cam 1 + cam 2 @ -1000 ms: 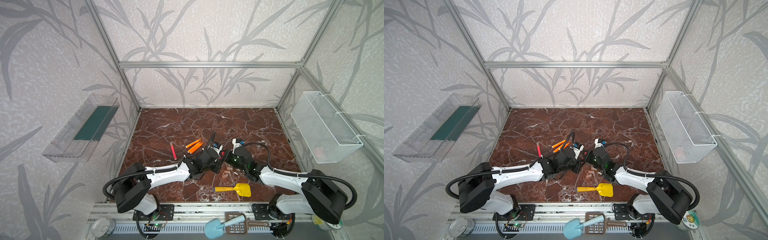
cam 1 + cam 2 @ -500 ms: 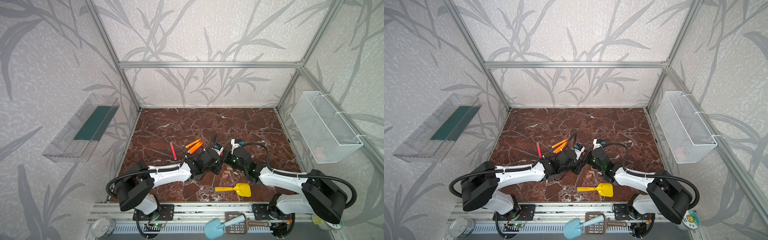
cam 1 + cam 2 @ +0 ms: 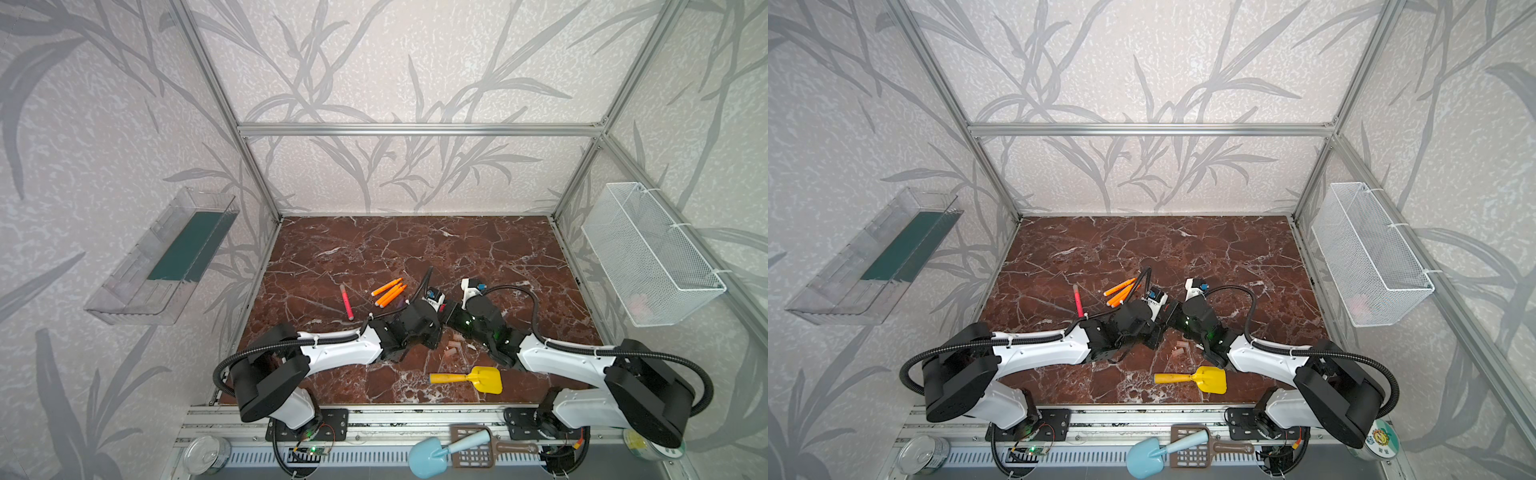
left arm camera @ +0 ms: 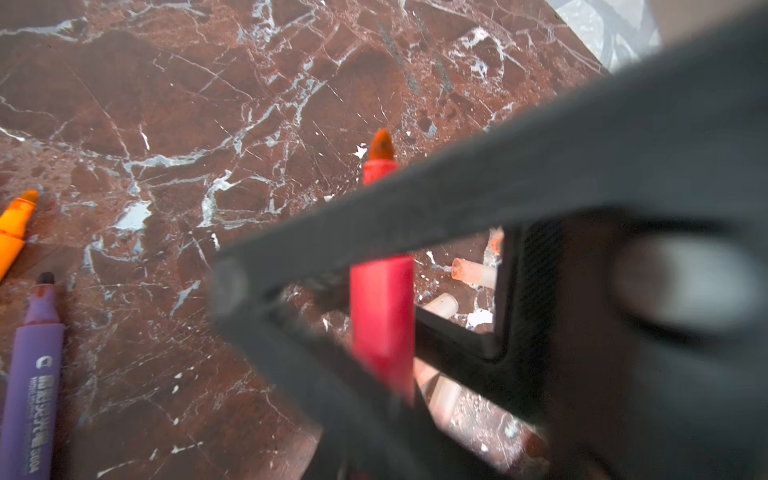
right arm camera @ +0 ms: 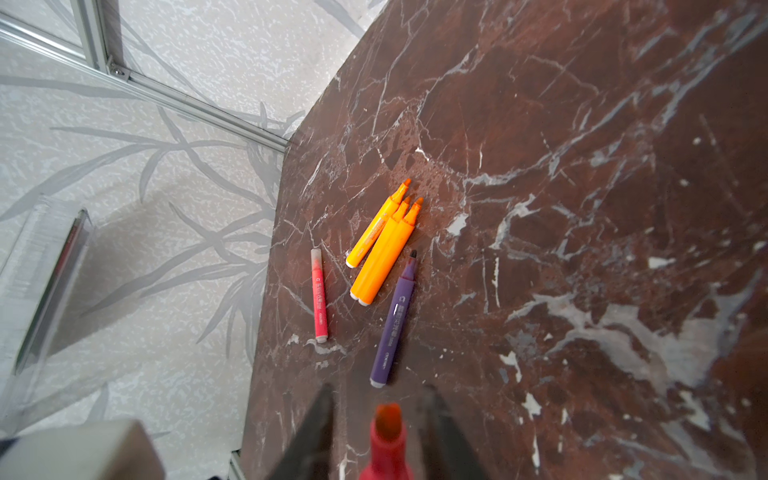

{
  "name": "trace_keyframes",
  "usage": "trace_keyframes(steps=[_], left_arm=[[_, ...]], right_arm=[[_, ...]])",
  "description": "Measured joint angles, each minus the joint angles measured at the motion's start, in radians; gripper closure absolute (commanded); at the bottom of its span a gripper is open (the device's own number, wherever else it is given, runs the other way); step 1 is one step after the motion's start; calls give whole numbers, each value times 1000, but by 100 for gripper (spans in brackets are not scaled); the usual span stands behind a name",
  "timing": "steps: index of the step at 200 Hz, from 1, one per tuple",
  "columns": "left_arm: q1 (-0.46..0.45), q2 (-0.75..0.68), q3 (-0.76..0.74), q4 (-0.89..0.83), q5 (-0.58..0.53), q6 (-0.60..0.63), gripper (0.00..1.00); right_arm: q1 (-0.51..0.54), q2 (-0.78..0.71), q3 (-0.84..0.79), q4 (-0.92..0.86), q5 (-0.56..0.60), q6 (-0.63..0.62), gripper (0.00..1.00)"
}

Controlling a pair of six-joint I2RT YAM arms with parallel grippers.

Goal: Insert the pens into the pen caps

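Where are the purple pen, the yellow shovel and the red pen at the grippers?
purple pen [image 5: 392, 320]: right wrist view, middle of the barrel.
yellow shovel [image 3: 485, 380]: in a top view, on the blade.
red pen [image 4: 382, 316]: left wrist view, on the barrel.

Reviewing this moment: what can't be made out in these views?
- Right wrist view: the red pen has its barrel cut off by the bottom edge.
- Left wrist view: pen caps sit partly behind blurred gripper fingers; count unclear.
- Both top views: the held red pen is lost among the black wrists.
- Both top views: pinkish thing in the wire basket, blurred by mesh.
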Motion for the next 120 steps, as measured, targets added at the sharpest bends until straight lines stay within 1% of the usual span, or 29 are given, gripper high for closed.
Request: trace_keyframes(steps=[7,21,44,57,68,87,99,120], left_arm=[[0,-1,-8,9,-13,-2,100],[8,-4,-26,26,-43,-9,100],[37,-37,-75,39,-109,-20,100],[50,-74,-109,41,-152,-23,100],[61,-120,-138,36,-192,-23,100],[71,-222,-149,-29,-251,-35,100],[71,-295,-136,-91,-275,-58,100],[72,-443,-99,-232,-306,-140,100]], right_arm=[[2,-13,0,-14,1,-5,40],[8,-56,-1,-49,12,-16,38],[13,-169,-15,-130,61,-33,36],[14,-238,-25,-207,105,-42,35],[13,-286,-27,-291,141,-49,31],[8,-365,-26,-445,198,-66,22],[6,-414,-26,-534,231,-84,21],[1,-470,-26,-656,273,-131,21]])
